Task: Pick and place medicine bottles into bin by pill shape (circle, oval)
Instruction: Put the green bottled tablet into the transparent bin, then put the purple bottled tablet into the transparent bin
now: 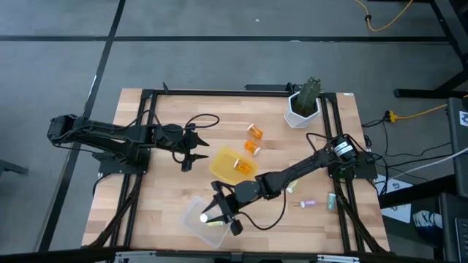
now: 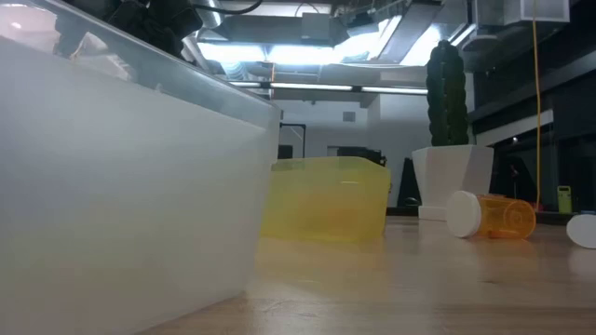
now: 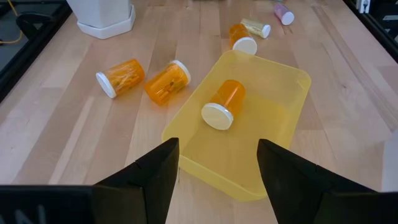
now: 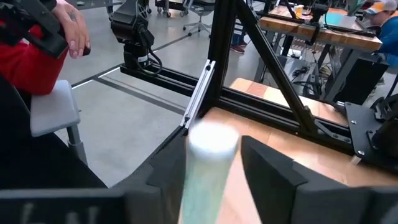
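My right gripper [image 1: 216,213] hovers over the clear bin [image 1: 199,220] near the table's front edge. Its fingers are apart, with a pale teal vial [image 4: 206,174] with a white cap [image 1: 205,217] upright between them. My left gripper [image 3: 217,180] waits open above the table, left of the yellow bin [image 3: 273,118]. One orange bottle [image 3: 222,104] lies on its side in that bin. Two more orange bottles [image 3: 121,78] [image 3: 168,81] lie on the table beyond it. Slim vials [image 1: 311,202] lie at the front right. My right gripper reaches nearly level over the clear bin, with the teal vial upright and blurred between its fingers. A gap shows between the vial's side [image 4: 231,180] and one finger [image 4: 273,177]. Whether the other finger [image 4: 163,183] touches the vial, I cannot tell.
A white pot [image 1: 301,109] with a cactus stands at the far right corner. Another orange bottle [image 3: 242,38] and two small vials [image 3: 256,28] [image 3: 283,14] lie past the yellow bin. In the right wrist view a person's hand [image 4: 73,34] shows beyond the table.
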